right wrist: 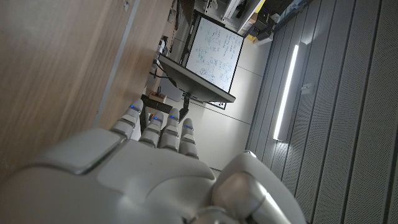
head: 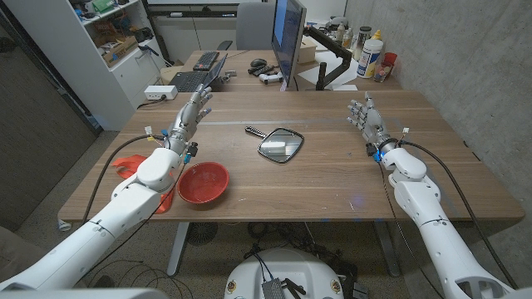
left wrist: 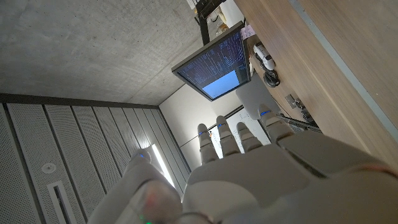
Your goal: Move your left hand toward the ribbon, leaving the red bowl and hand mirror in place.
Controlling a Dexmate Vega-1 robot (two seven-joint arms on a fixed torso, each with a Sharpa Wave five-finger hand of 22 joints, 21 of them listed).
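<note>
A red ribbon (head: 126,164) lies at the table's left edge, mostly hidden under my left forearm. A red bowl (head: 203,182) sits just right of that forearm near the front edge. A hand mirror (head: 280,144) with a dark handle lies at mid-table. My left hand (head: 190,113) is held above the table, beyond the bowl, fingers stretched out and apart, holding nothing; the left wrist view shows the same left hand (left wrist: 242,162) with straight fingers. My right hand (head: 364,115) stands at the right side, fingers extended, empty; it appears as right hand (right wrist: 149,155) in its wrist view.
A monitor (head: 288,37) on an arm stands at the table's far side, with a keyboard (head: 191,80), a power strip (head: 160,92) and small items behind. Bottles (head: 371,54) stand at the back right. A shelf unit (head: 112,33) is at the left.
</note>
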